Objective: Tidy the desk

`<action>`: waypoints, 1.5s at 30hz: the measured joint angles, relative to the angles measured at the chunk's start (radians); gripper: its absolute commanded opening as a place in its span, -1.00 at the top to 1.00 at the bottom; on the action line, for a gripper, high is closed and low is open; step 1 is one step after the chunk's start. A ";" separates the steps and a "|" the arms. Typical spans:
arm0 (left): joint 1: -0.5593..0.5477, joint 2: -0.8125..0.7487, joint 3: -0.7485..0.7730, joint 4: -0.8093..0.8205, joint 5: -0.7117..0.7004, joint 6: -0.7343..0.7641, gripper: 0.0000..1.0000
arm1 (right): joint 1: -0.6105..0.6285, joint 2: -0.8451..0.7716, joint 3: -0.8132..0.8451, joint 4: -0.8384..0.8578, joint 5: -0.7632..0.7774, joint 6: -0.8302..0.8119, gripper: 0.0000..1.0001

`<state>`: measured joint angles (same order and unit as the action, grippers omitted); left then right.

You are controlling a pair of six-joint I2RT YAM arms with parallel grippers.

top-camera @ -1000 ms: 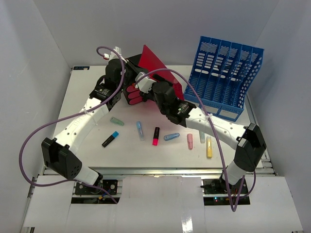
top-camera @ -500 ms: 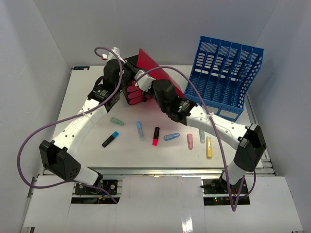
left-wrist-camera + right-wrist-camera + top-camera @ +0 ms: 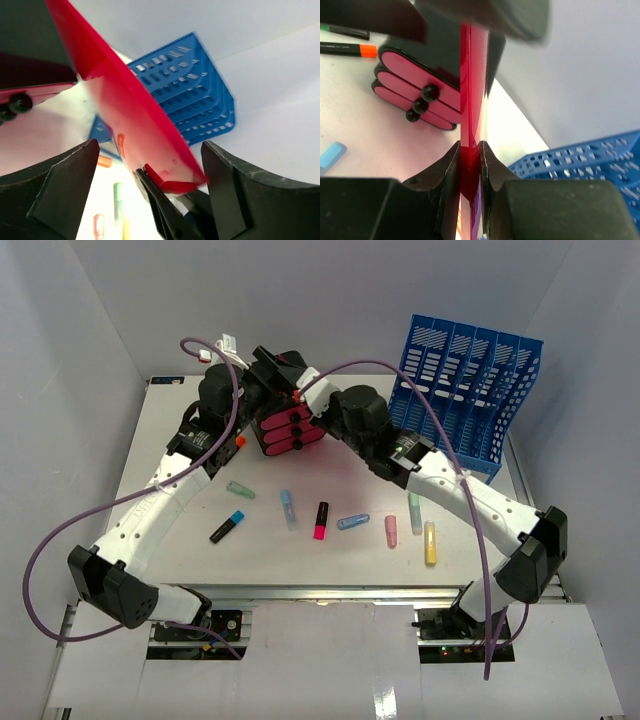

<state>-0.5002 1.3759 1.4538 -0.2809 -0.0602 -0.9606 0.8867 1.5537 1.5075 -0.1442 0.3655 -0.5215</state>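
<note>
The white desk (image 3: 300,562) holds several scattered markers. A thin red folder (image 3: 131,116) is held on edge above the desk's back, beside the black drawer unit with pink fronts (image 3: 290,430). My right gripper (image 3: 470,150) is shut on the folder's (image 3: 471,75) lower edge. In the left wrist view, my left gripper (image 3: 150,147) stands open, its fingers (image 3: 55,190) wide on either side of the folder without touching it. Seen from above, both grippers meet over the drawer unit, left (image 3: 272,366) and right (image 3: 306,398), and the folder is almost hidden.
A blue slotted file rack (image 3: 462,400) stands at the back right. Markers lie across the middle of the desk: black and blue (image 3: 227,527), pink-tipped (image 3: 321,520), yellow (image 3: 431,542). An orange-tipped marker (image 3: 350,49) lies left of the drawers. Grey walls enclose the desk.
</note>
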 measured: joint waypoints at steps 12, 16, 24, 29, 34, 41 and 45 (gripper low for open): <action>-0.006 -0.117 0.034 0.095 0.074 0.031 -0.96 | -0.206 -0.186 -0.026 -0.143 -0.240 0.131 0.85; -0.006 -0.170 0.014 0.110 0.075 0.064 -0.96 | -0.294 -0.281 -0.032 -0.154 -0.293 0.164 0.85; -0.006 -0.395 -0.307 0.192 0.137 0.097 -0.96 | -0.390 -0.439 -0.033 -0.141 -0.270 0.177 0.85; -0.006 -0.403 -0.449 0.207 0.234 0.108 -0.96 | -0.423 -0.492 -0.040 -0.125 -0.226 0.182 0.85; -0.006 -0.412 -0.521 0.207 0.323 0.140 -0.96 | -0.435 -0.499 -0.039 -0.099 -0.169 0.178 0.85; -0.006 -0.499 -0.597 0.211 0.368 0.175 -0.96 | -0.449 -0.499 -0.052 -0.021 -0.116 0.182 0.85; -0.006 -0.527 -0.632 0.208 0.380 0.184 -0.96 | -0.462 -0.493 -0.079 0.051 -0.101 0.189 0.85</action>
<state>-0.5060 0.8489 0.8218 -0.0732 0.3202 -0.7766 0.4245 1.0609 1.4282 -0.0929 0.2643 -0.3329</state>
